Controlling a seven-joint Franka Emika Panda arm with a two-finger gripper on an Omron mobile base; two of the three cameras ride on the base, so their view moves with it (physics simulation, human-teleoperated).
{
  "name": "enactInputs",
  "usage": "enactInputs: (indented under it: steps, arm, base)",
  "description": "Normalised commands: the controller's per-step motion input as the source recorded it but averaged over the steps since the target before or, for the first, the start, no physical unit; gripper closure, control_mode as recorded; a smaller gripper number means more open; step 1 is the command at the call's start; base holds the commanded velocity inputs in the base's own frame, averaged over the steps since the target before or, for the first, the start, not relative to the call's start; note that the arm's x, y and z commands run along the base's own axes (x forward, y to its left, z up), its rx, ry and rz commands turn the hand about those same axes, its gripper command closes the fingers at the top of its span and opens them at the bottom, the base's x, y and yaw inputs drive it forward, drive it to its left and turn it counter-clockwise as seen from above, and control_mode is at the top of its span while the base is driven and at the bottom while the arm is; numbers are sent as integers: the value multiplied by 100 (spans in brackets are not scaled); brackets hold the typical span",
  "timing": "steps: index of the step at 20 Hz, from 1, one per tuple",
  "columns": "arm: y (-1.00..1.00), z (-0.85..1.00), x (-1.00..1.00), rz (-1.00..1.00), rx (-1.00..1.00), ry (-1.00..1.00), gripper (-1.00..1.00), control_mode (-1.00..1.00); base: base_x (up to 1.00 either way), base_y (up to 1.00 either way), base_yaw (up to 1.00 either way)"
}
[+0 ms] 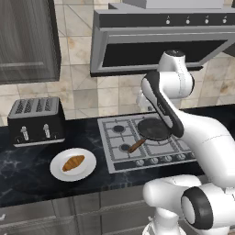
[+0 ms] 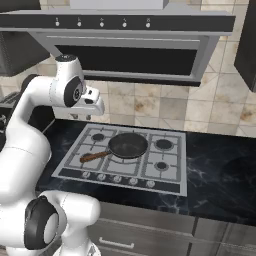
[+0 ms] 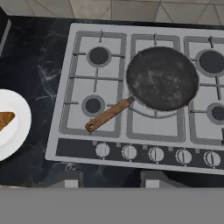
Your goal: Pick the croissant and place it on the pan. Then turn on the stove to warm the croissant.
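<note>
Croissant point(image 1: 73, 163) on plate point(image 1: 59, 172); pan point(image 3: 162, 78) on stove point(image 3: 83, 127); pincer state unclear; no legible writing.

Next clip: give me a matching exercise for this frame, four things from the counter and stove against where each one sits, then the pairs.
Things:
1. croissant
2. pan
3. toaster
4. knobs

Places:
A. along the front edge of the stove
B. on the white plate, left of the stove
C. on the counter behind the plate, against the wall
D. on the stove's centre burner, wooden handle pointing to the front left

Pairs: 1-B, 2-D, 3-C, 4-A
</note>
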Motion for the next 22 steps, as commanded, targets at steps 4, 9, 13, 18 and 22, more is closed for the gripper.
enactInputs:
  steps: [4,9,13,18,22]
  arm:
    - [19,0,0,0,0,0,-100,-100]
    - [59,-5,-13,0,0,0,-100,-100]
    - [59,-12,-33,0,1,0,-100,-100]
    - [78,-30,-29,0,7,0,-100,-100]
    - [78,-38,-11,0,9,1,-100,-100]
  base:
    - [0,0,0]
    - [0,0,0]
    - [0,0,0]
    - [0,0,0]
    - [0,0,0]
